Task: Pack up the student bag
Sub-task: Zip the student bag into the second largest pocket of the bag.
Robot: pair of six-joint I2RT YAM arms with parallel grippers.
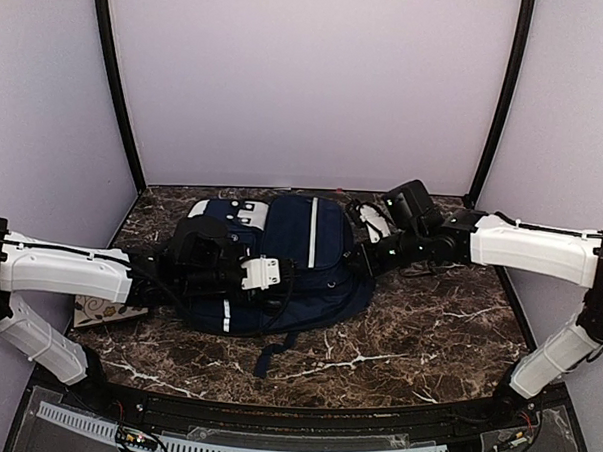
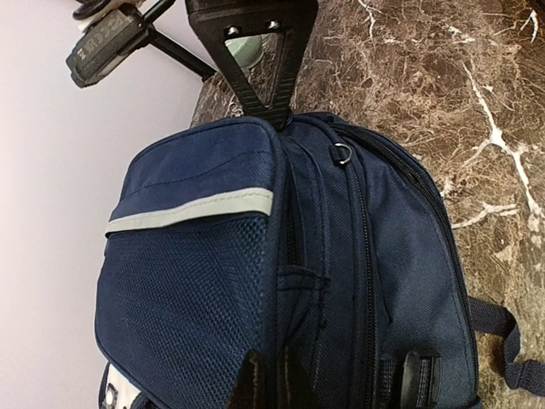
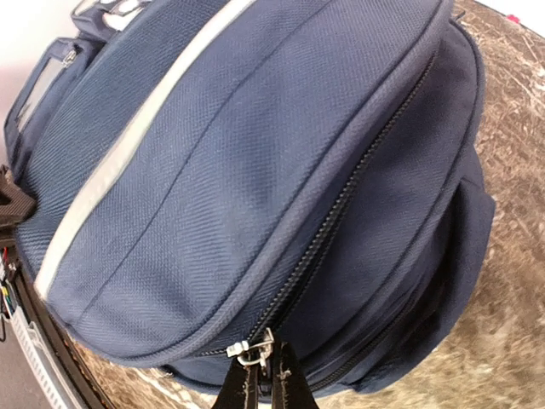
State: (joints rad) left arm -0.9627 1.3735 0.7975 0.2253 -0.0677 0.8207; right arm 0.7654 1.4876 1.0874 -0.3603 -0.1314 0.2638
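Observation:
The student bag (image 1: 301,241), dark navy with pale stripes, lies flat in the middle of the marble table. My left gripper (image 2: 274,368) is shut, pinching a fold of the bag's fabric beside the mesh pocket (image 2: 187,298); from above it sits on the bag's near left part (image 1: 287,277). My right gripper (image 3: 264,375) is shut on the metal zipper pull (image 3: 255,351) at the end of a closed zipper (image 3: 341,204). From above the right gripper (image 1: 364,257) rests at the bag's right edge. The bag (image 3: 213,170) fills the right wrist view.
A patterned flat card or booklet (image 1: 106,312) lies under my left arm at the table's left. A small white and black piece is part of the right gripper. A black strap (image 1: 268,357) trails toward the near edge. Walls close in the table.

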